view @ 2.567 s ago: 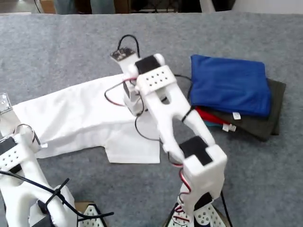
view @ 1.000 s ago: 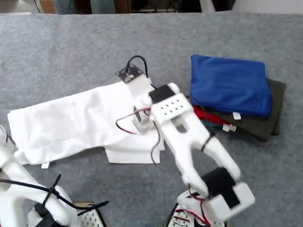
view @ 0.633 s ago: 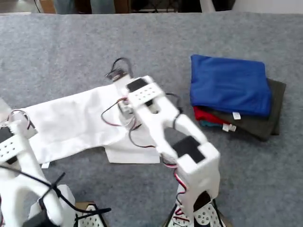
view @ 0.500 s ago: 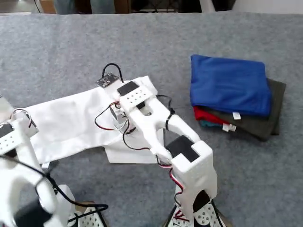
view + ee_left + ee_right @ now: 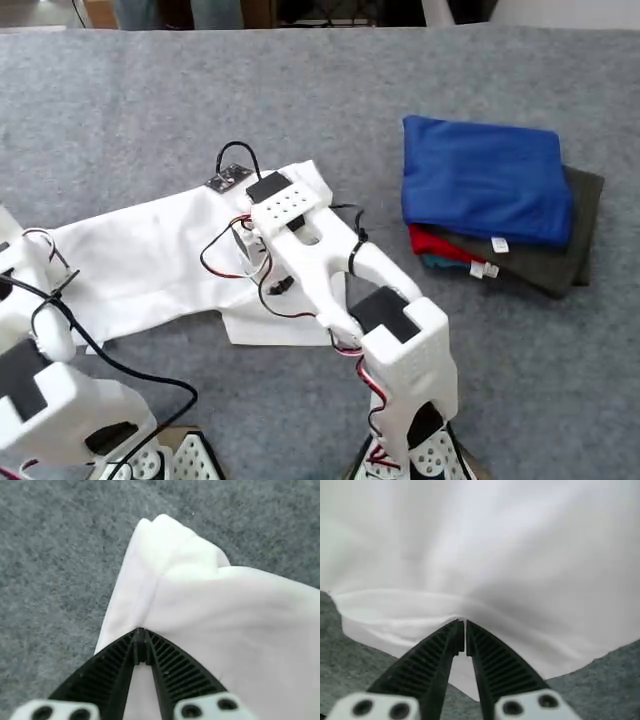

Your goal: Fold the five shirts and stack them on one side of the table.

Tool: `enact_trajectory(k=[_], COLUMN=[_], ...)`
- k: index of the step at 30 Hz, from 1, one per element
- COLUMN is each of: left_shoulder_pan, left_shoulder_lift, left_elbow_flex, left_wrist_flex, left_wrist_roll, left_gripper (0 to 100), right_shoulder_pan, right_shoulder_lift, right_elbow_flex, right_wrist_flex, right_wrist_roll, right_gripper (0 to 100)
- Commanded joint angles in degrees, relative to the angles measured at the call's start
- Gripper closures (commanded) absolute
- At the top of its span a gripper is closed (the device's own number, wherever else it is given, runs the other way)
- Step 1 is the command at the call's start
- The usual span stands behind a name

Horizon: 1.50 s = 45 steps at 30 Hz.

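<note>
The left end effector (image 5: 141, 647) and right end effector (image 5: 465, 626) each pinch the white shirt (image 5: 150, 260), lying centre-left, beside the stack (image 5: 485, 180).

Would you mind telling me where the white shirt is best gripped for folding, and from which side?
Take the white shirt by a doubled edge near each end, coming down from above: it lies flat and long on the table, so only a raised fold gives purchase. The left hand pinches one end's folded corner, the right hand a ridge.
</note>
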Motion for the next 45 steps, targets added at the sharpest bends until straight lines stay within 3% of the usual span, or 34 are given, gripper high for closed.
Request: enact_trajectory(k=[1,11,17,23,27,31,37,45], left_shoulder_pan=[-0.5,-0.5,-0.5,-0.5,-0.5,-0.5,-0.5,-0.5], left_shoulder_lift=[0.0,0.0,0.0,0.0,0.1,0.1,0.1,0.2], left_elbow_flex=[-3.1,-2.9,-2.9,-2.9,-2.9,-2.8,-2.8,-2.8], left_wrist_flex=[-0.4,-0.4,-0.3,-0.3,-0.2,-0.2,-0.2,-0.2], left_wrist_roll=[-0.7,-1.0,-1.0,-0.9,-0.9,-0.9,-0.9,-0.9], left_gripper=[97,97,97,97,97,97,97,97], right_shoulder_pan=[-2.3,-5.8,-8.3,-8.3,-3.5,-3.3,-7.5,-11.3], right_shoulder_lift=[-4.5,-12.4,-27.8,-41.0,-39.5,-32.1,-21.0,-19.5], right_elbow_flex=[0.7,20.5,33.8,36.9,34.1,32.3,31.7,32.0], right_wrist_flex=[0.2,-6.0,-6.1,-8.6,-13.9,-17.8,-18.8,-17.9], right_wrist_roll=[0.1,0.4,6.4,6.9,6.9,6.4,6.3,6.3], right_gripper=[98.3,98.3,98.3,98.3,98.3,98.3,98.3,98.3])
